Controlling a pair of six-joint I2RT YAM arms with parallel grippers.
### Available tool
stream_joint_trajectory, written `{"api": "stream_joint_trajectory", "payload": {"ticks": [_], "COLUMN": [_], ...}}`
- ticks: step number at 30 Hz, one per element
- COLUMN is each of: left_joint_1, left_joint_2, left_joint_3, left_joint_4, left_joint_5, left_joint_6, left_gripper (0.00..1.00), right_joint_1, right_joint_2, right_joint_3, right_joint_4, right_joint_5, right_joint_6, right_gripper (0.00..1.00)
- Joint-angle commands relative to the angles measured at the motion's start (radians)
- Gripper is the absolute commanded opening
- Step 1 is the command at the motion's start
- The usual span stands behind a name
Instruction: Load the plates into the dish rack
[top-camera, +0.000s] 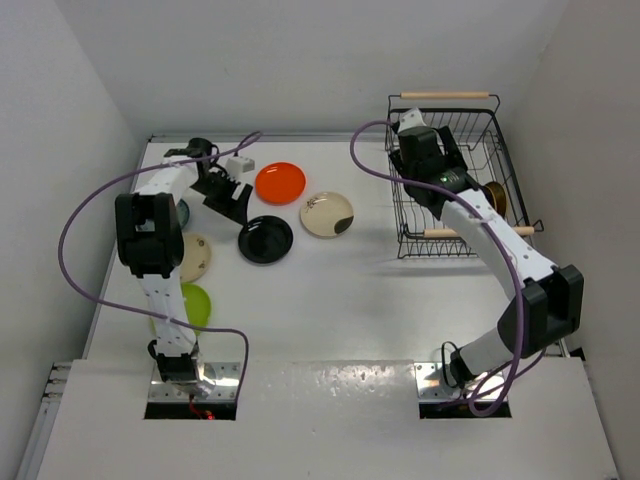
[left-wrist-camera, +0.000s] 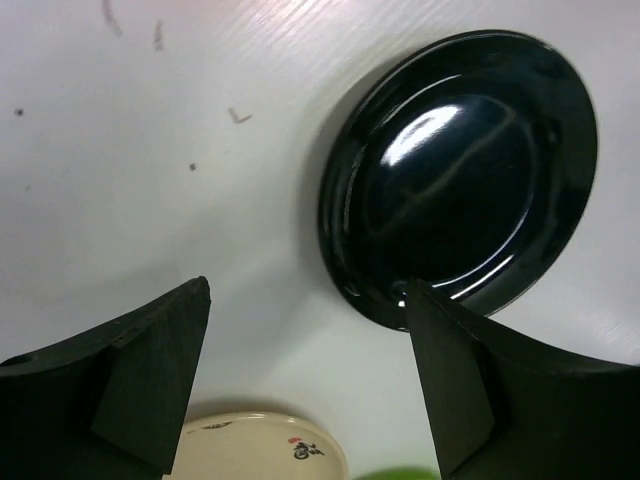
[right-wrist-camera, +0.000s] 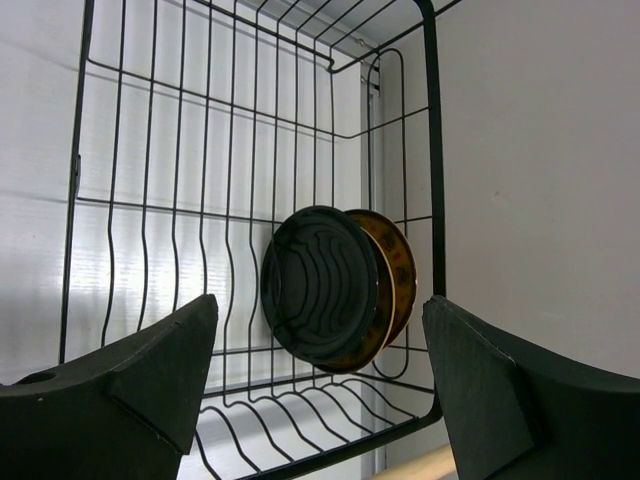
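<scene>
Step in hand, as judged: pick-up of the next plate by the left arm; loading is only partly done.

Left gripper (left-wrist-camera: 308, 290) is spread wide and empty, poised low over the table (top-camera: 340, 300); the glossy black plate (left-wrist-camera: 460, 175) lies flat just ahead of it; the right-hand finger is seen over, or at, the plate's near rim; contact cannot be confirmed.

Right gripper (right-wrist-camera: 322, 300) is also spread wide and empty, held above the dish rack (right-wrist-camera: 432, 150); three plates are seen standing on edge together at one end, a dark plate (right-wrist-camera: 320, 290) shown from its back and two brown-gold plates (right-wrist-camera: 398, 268) close behind it.

Not yet loaded, flat on the table: orange plate (top-camera: 280, 182), cream plate (top-camera: 327, 214), beige plate (top-camera: 197, 257), lime green plate (top-camera: 193, 305).

Next move, as judged: the black plate's thin rim must be straddled by the left fingers and pinched; a low, glossy rim is likely to slip; a tilt or slide may be needed before lifting.
</scene>
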Motion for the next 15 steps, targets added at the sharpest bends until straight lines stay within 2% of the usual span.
{"api": "stream_joint_trajectory", "payload": {"ticks": [1, 6, 8, 10, 12, 13, 14, 15], "left_joint_1": [-0.048, -0.082, -0.082, -0.082, -0.082, -0.082, -0.082, -0.082], "left_joint_2": [-0.038, 0.100, 0.126, 0.126, 0.103, 0.103, 0.103, 0.103], "left_joint_3": [-0.033, -0.056, -0.056, -0.056, -0.056, -0.041, -0.017, -0.001], "left_joint_4": [-0.006, -0.006, -0.006, -0.006, -0.021, -0.051, -0.073, -0.094], "left_joint_5": [0.021, -0.173, -0.182, -0.129, -0.064, -0.005, 0.020, 0.057], "left_joint_6": [0.043, 0.012, 0.002, 0.002, 0.017, 0.028, 0.040, 0.049], "left_gripper": [0.84, 0.82, 0.81, 0.72, 0.59, 0.42, 0.32, 0.04], "right_joint_1": [0.017, 0.032, 0.038, 0.048, 0.054, 0.061, 0.064, 0.074], "right_joint_2": [-0.039, -0.053, -0.063, -0.077, -0.083, -0.096, -0.096, -0.105], "right_joint_3": [-0.009, -0.014, -0.014, -0.015, -0.024, -0.024, -0.034, -0.035], "right_joint_4": [0.006, 0.006, 0.011, 0.015, 0.014, 0.020, 0.021, 0.017], "right_joint_5": [0.026, 0.044, 0.048, 0.051, 0.051, 0.049, 0.048, 0.045], "right_joint_6": [-0.004, -0.016, -0.019, -0.024, -0.022, -0.021, -0.015, -0.012], "right_gripper": [0.82, 0.82, 0.82, 0.82, 0.82, 0.82, 0.82, 0.82]}}
